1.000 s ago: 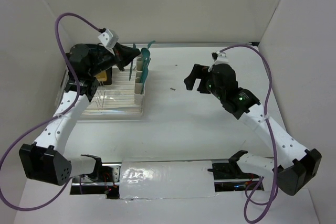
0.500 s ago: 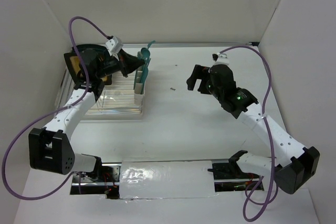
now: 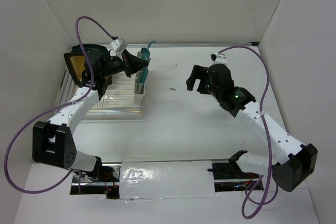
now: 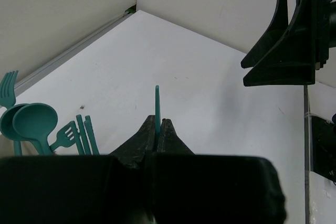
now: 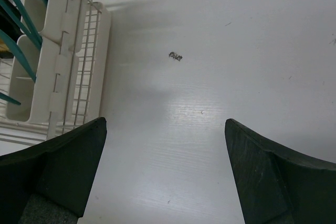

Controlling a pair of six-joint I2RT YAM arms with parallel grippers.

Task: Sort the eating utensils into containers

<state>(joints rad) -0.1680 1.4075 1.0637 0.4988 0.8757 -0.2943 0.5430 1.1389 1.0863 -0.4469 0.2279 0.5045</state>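
My left gripper (image 3: 140, 64) is shut on the thin handle of a dark teal utensil (image 4: 157, 109); its eating end is hidden behind the fingers. It holds it over the cream-white containers (image 3: 139, 80) on the dish rack's right side. Several teal spoons and forks (image 4: 31, 124) stand in the far container, also showing in the top view (image 3: 147, 52). The containers (image 5: 50, 61) with teal handles show at the left of the right wrist view. My right gripper (image 3: 192, 80) is open and empty above the white table, right of the rack (image 3: 113, 100).
A black-rimmed yellow plate (image 3: 77, 65) stands in the rack's far left. A small dark speck (image 3: 171, 88) lies on the table between the arms. White walls close in the back and both sides.
My left gripper has moved down and slightly right with the utensil, now over the containers. The right gripper has barely shifted.
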